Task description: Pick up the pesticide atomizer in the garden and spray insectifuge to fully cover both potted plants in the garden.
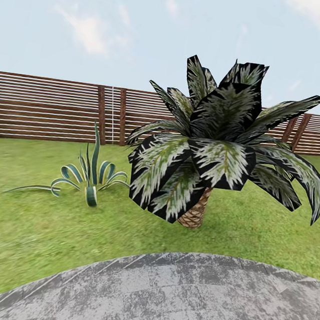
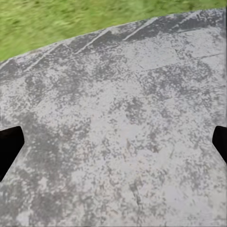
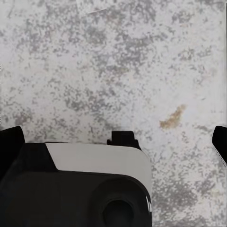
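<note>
the garden lawn (image 1: 30, 224) fills the middle of the head view, running far back to a brown slatted fence (image 1: 50, 108) under pale sky. nearest the robot is a curved apron of grey paving (image 1: 186, 305), mottled and cracked, whose far edge meets the grass. on the lawn right of centre stands a big palm (image 1: 217, 147) with a scaly brown trunk and dark-edged fronds; it is not one of the plants to spray. to its left, well apart, a potless striped spiky plant (image 1: 89, 178) spreads low on the grass, also not a target.

the pesticide atomizer and the two small potted plants do not appear here, so the step in hand reads as searching while on the move.

the left gripper (image 2: 113, 144) looks down on paving with grass at its far edge; its dark fingertips (image 2: 9, 146) sit wide apart at the frame's sides, released and empty. the right gripper (image 3: 113, 144) is likewise spread, nothing between its tips, hanging over paving with a dark and white part of the robot's body (image 3: 80, 184) below it.

to do this well, i would turn the base and head slowly to sweep the garden, keep both arms tucked and spread-jawed, steer clear of the palm's fronds, and look low for tiny grey pots.
</note>
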